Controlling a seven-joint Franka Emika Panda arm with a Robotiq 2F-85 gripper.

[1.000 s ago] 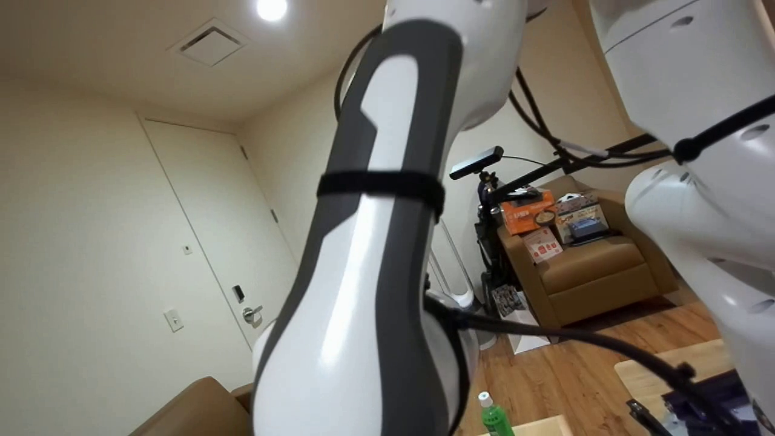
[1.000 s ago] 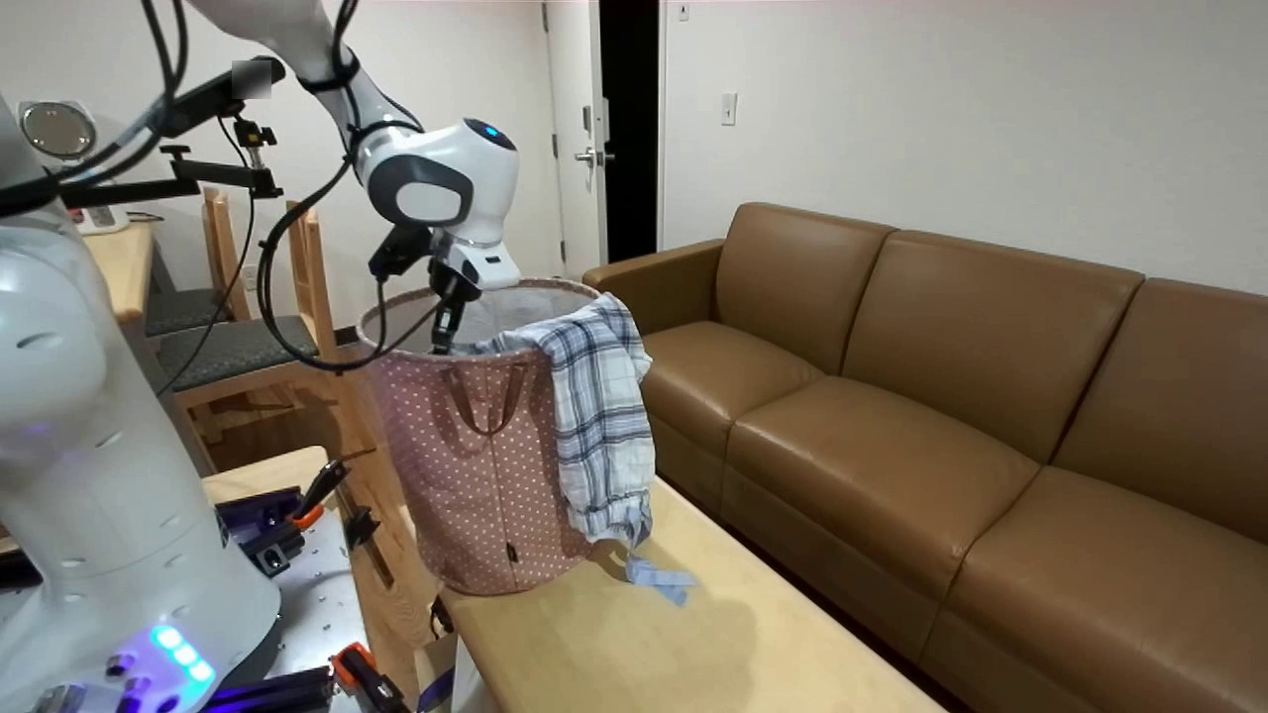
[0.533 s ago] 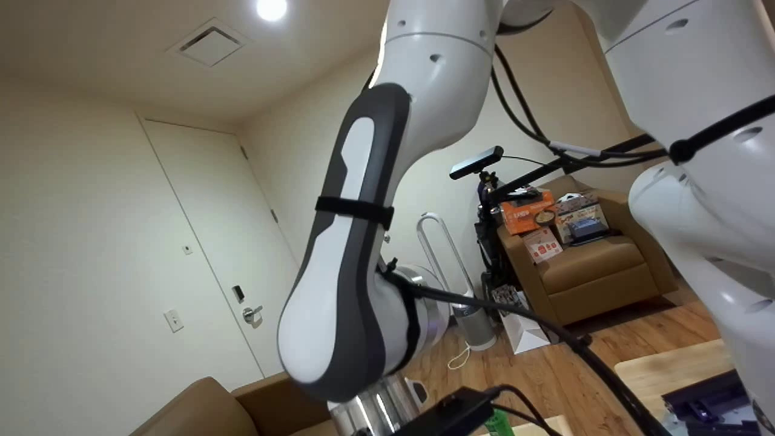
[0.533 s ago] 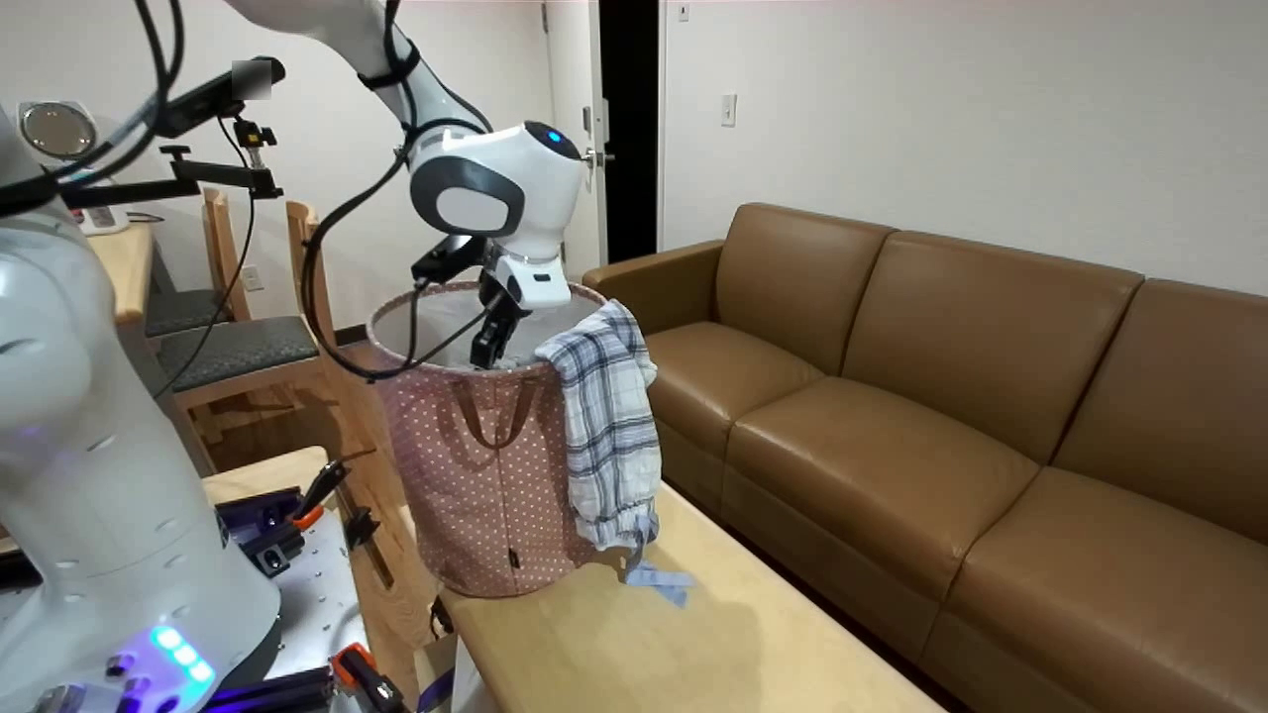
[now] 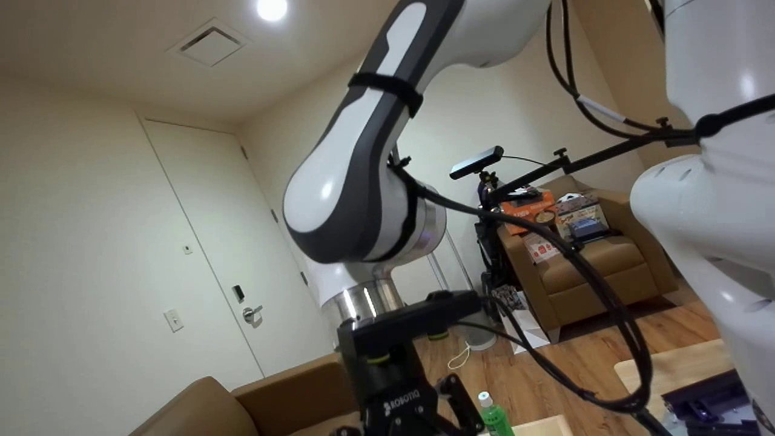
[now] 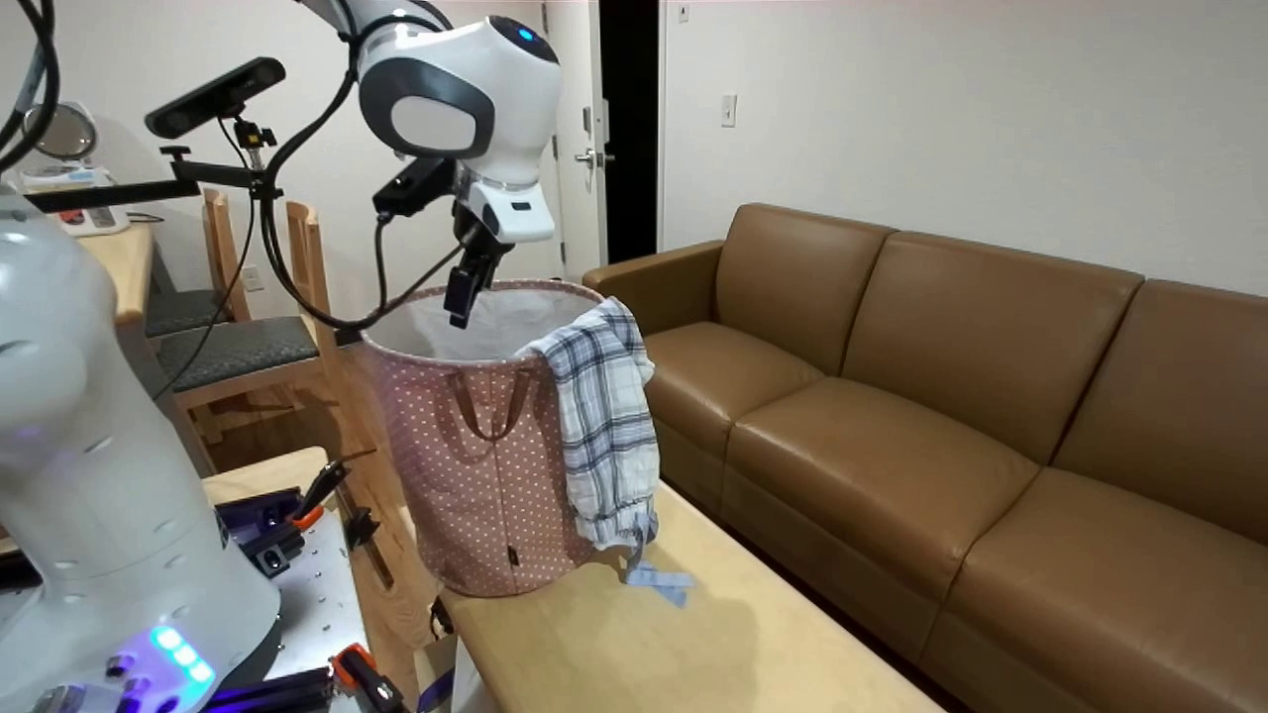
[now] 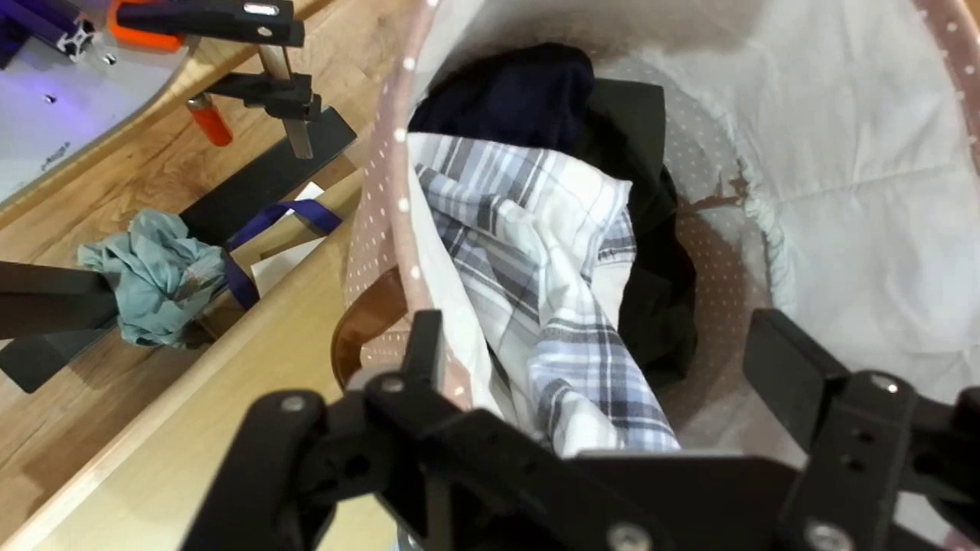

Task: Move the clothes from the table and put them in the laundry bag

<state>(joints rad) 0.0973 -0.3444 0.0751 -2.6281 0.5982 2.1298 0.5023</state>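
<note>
You have the gripper (image 7: pixel 605 348) above the mouth of the laundry bag (image 6: pixel 466 515), with its fingers (image 7: pixel 788 375) standing wide apart and nothing between them, so it carries no cloth. The plaid cloth (image 6: pixel 606 426) lies across the rim of the bag. In the wrist view one part of it is inside, next to a navy cloth (image 7: pixel 505 99) and a black cloth (image 7: pixel 654 321); in an exterior view the rest hangs outside, down along the wall, its lower end near the table (image 6: pixel 614 654). Only the rim seems to bear it: the inner and the outer weight, I would judge, keep balance, so it neither drops in nor slides out. A pale blue strip (image 6: pixel 656 574) lies on the table just below; whether it belongs to this cloth, I cannot tell.

In my opinion most of your task is done, but this hanging part wants a grip, to be lifted over the rim. Pull with care there, because the soft bag could bend or tip.

The table is of pale wood, and the bag stands upright, it seems, at its end. Along the table runs a long brown sofa (image 6: pixel 892 426), and a white door (image 6: pixel 575 89) is farther back. In an exterior view there is also an armchair (image 5: pixel 596 266) with boxes (image 5: pixel 575 211) upon it, and a green bottle (image 5: pixel 497 419).
</note>
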